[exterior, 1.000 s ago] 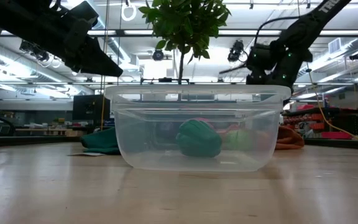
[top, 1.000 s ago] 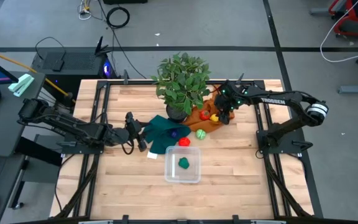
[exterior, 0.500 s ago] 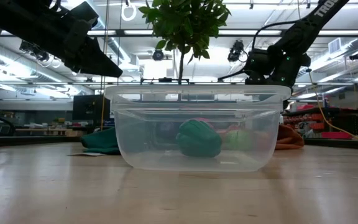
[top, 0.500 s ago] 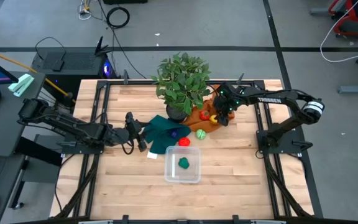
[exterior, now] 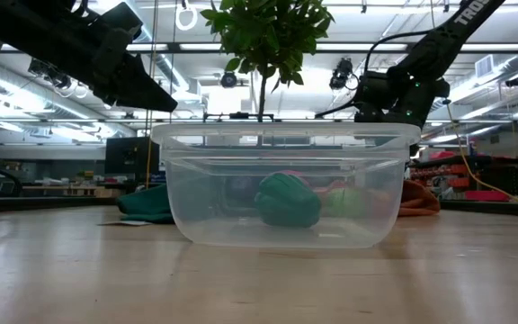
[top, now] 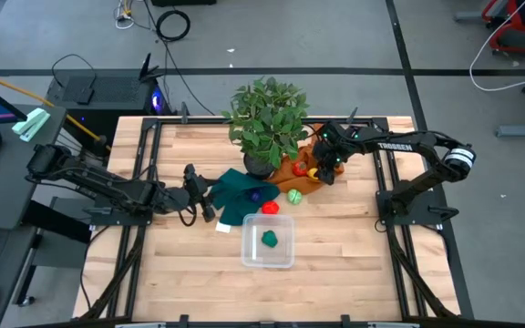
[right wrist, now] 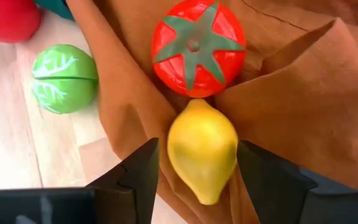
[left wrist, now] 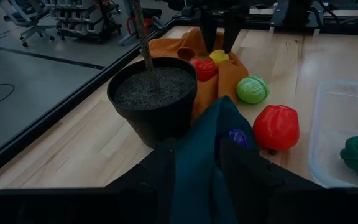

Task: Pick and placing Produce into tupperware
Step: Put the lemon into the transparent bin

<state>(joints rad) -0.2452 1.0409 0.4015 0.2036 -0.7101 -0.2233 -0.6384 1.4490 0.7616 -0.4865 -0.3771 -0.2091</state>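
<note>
Right hand point(right wrist: 194, 180) open, holding nothing, fingers straddling lemon point(right wrist: 202, 149) on orange cloth point(right wrist: 291, 93) beside tomato point(right wrist: 197, 46); left hand point(left wrist: 194, 168) part-closed in the air near green cloth point(left wrist: 197, 149), well clear of tupperware point(top: 268, 244). Lemon likely hard, light, slick plastic: best pinched across widest middle, not tapered ends. Versus a second ago: right hand shifted slightly over lemon, left unmoved.

white "trossen" lettering along the right arm point(top: 399, 146), no other legible text
</note>
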